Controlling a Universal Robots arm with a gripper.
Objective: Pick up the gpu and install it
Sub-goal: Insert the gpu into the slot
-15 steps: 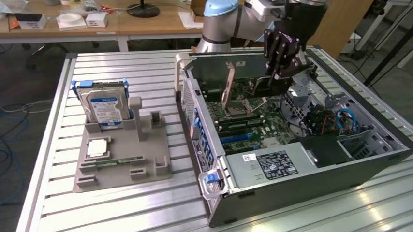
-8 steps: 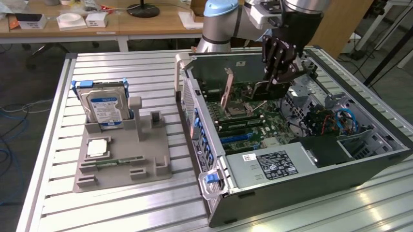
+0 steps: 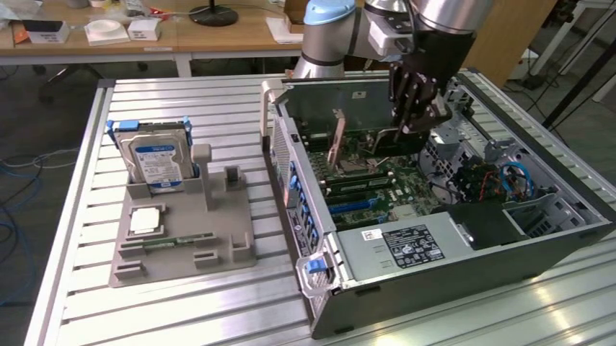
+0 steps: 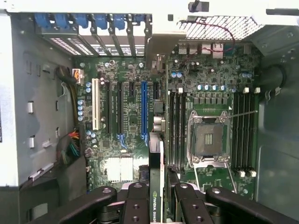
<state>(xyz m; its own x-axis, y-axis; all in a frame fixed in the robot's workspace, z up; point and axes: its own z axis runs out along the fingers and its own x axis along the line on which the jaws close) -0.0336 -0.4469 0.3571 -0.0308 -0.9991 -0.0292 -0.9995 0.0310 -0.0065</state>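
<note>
Gripper clamped on the gpu, card held edge-down inside the computer case, over the motherboard. Card's long axis runs parallel to the blue expansion slot. Slot lies just beside its line. Looks not yet seated.

Matt black claw and gpu; ribbed shiny metal table.

The gpu, edge-on and upright, is held over the motherboard.
</note>
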